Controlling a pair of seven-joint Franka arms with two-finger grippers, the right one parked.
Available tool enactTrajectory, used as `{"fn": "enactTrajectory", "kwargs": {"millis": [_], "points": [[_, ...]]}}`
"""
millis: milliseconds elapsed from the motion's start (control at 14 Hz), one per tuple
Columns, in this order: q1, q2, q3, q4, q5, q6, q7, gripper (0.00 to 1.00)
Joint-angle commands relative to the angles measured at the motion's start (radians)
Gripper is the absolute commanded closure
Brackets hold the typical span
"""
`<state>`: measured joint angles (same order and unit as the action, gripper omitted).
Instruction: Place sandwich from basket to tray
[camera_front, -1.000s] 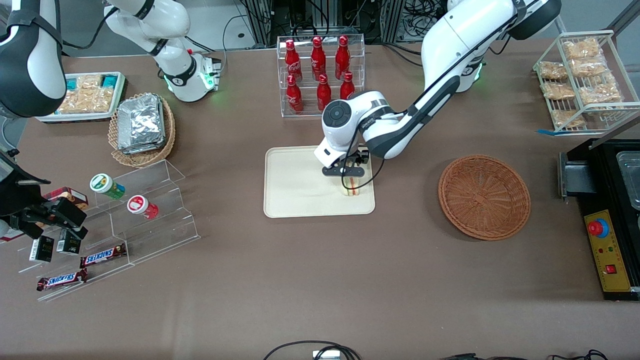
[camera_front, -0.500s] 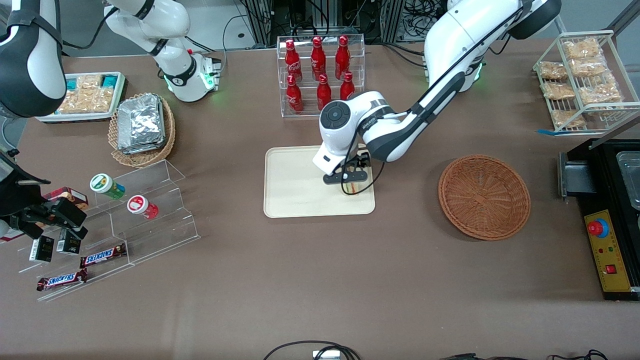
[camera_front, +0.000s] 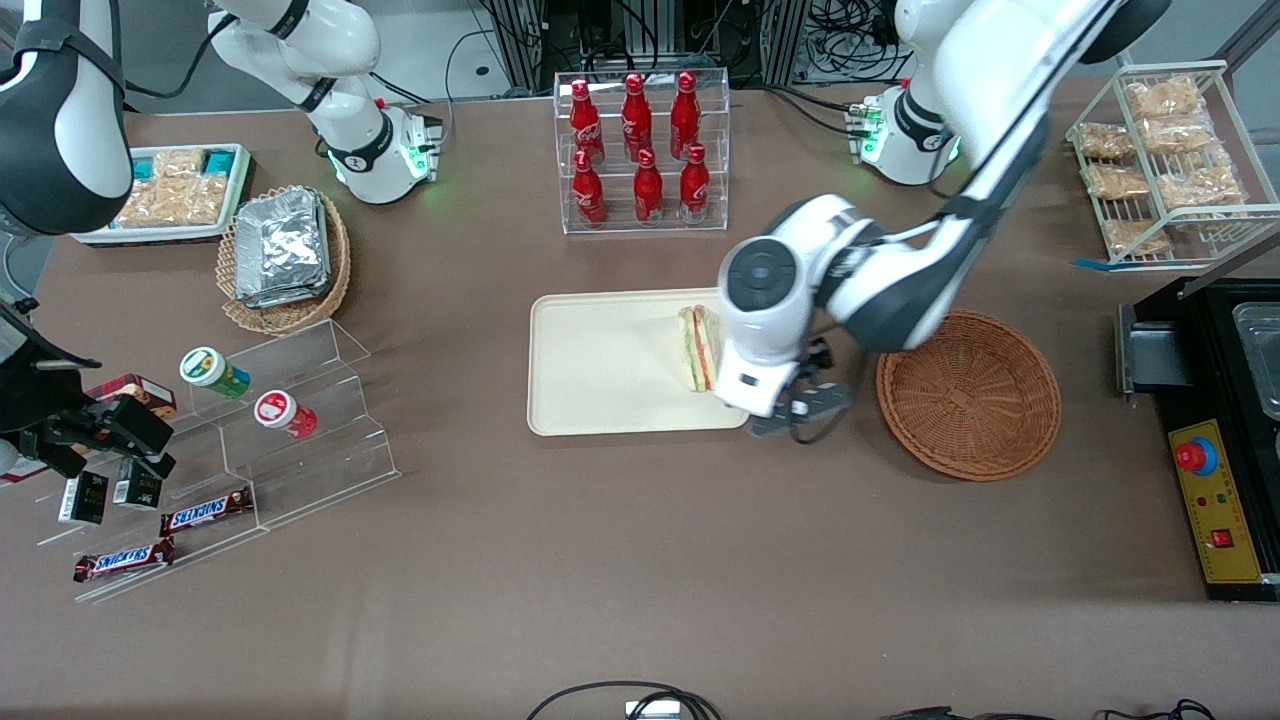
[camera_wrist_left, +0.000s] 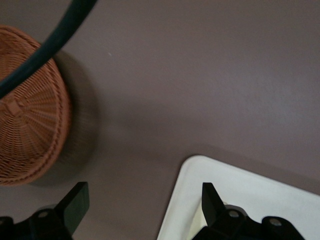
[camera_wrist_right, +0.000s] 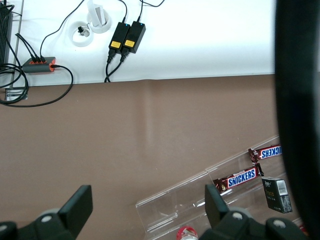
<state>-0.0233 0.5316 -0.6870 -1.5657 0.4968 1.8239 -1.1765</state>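
The sandwich (camera_front: 700, 347), a pale wedge with red and green layers, lies on the cream-beige tray (camera_front: 610, 370), near the tray's edge toward the working arm's end. The left gripper (camera_front: 800, 415) is open and empty. It hangs over the bare table between the tray's near corner and the reddish-brown wicker basket (camera_front: 968, 394), which holds nothing. In the left wrist view the gripper (camera_wrist_left: 142, 205) has its black fingers (camera_wrist_left: 75, 200) wide apart over the table, with the tray's corner (camera_wrist_left: 240, 190) and the basket (camera_wrist_left: 30, 125) on either side.
A clear rack of red bottles (camera_front: 640, 150) stands farther from the camera than the tray. A tan basket of foil packets (camera_front: 285, 255) and acrylic steps (camera_front: 290, 420) lie toward the parked arm's end. A wire snack rack (camera_front: 1160, 160) and a black control box (camera_front: 1220, 440) lie toward the working arm's end.
The gripper has let go of the sandwich and moved off the tray toward the basket and nearer the camera. The sandwich now lies on the tray.
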Motion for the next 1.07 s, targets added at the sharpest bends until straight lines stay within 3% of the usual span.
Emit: {"fn": "enactTrajectory", "kwargs": {"millis": [0,429,643,1000], "points": [[0.061,-0.058,-0.011,-0.011,-0.05,-0.029,0.024,0.01],[0.2,-0.166,0.003,-0.002,-0.184,-0.13,0.317,0.01],[0.175,-0.284,0.174,-0.017,-0.325,-0.164,0.542,0.01],[0.148,-0.418,0.371,-0.019,-0.42,-0.311,0.865,0.01]]}}
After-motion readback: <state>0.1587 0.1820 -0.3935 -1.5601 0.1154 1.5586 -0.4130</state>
